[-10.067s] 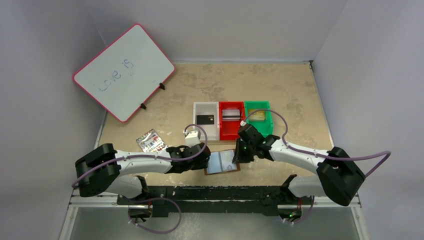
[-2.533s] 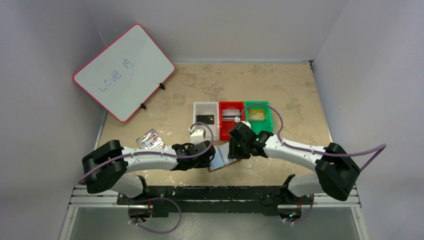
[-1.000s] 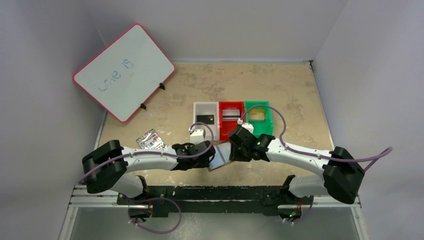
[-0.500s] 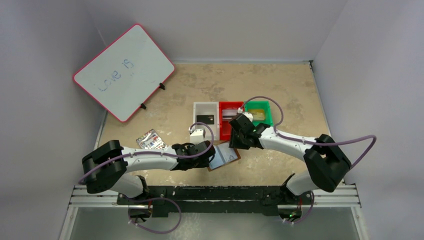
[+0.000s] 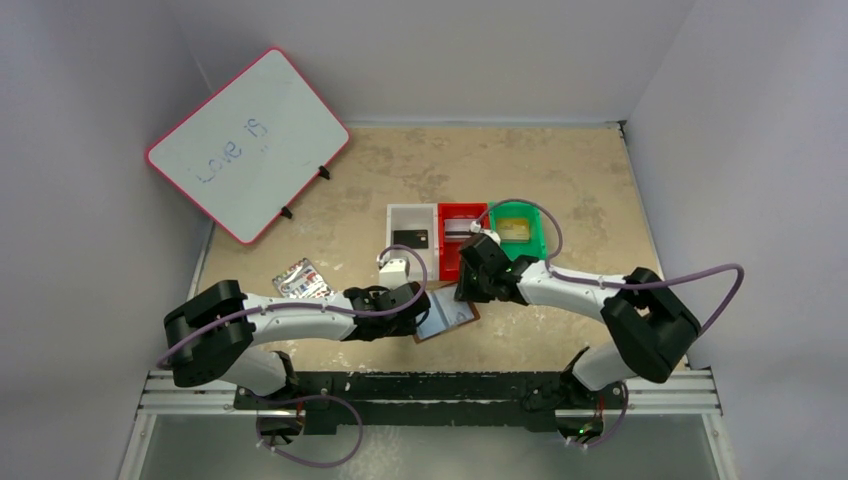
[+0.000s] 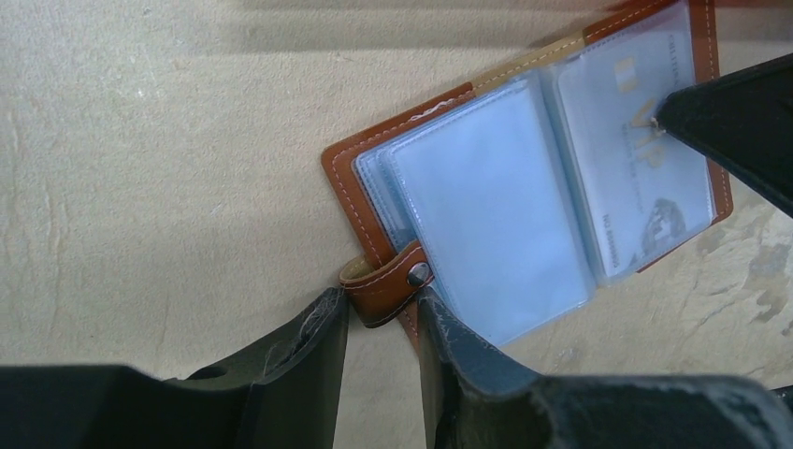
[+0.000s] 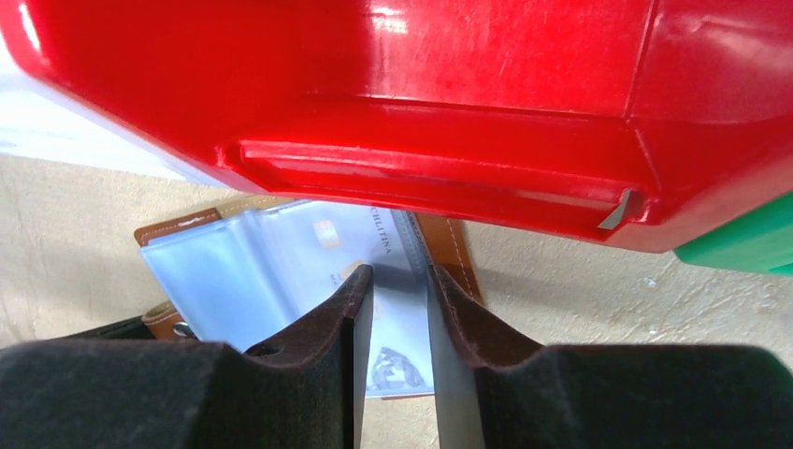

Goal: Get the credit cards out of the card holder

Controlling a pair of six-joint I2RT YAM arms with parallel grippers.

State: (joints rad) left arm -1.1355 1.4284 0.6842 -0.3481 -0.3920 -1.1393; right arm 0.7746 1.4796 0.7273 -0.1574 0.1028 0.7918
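Observation:
The card holder (image 5: pixel 450 318), brown leather, lies open on the table, its bluish clear sleeves (image 6: pixel 496 206) facing up. A pale card with gold lettering (image 6: pixel 636 159) sits in the right sleeve. My left gripper (image 6: pixel 382 297) is closing on the holder's snap tab (image 6: pixel 388 281) at its near-left edge. My right gripper (image 7: pixel 400 276) stands over that right sleeve beside the red bin, jaws a little apart with nothing between them; one fingertip (image 6: pixel 669 112) touches the sleeve. A black card (image 5: pixel 411 238), a silvery card (image 5: pixel 461 228) and a gold card (image 5: pixel 514 229) lie in the bins.
White (image 5: pixel 399 225), red (image 5: pixel 447 262) and green (image 5: pixel 541 240) bins stand in a row just beyond the holder, the red one's near wall (image 7: pixel 439 122) close above my right fingers. A rainbow-striped pack (image 5: pixel 301 282) lies to the left; a whiteboard (image 5: pixel 248 145) leans at the back left.
My right gripper has shifted from over the holder's middle to its far right edge by the red bin, and its jaws have widened. The left gripper has stayed on the tab.

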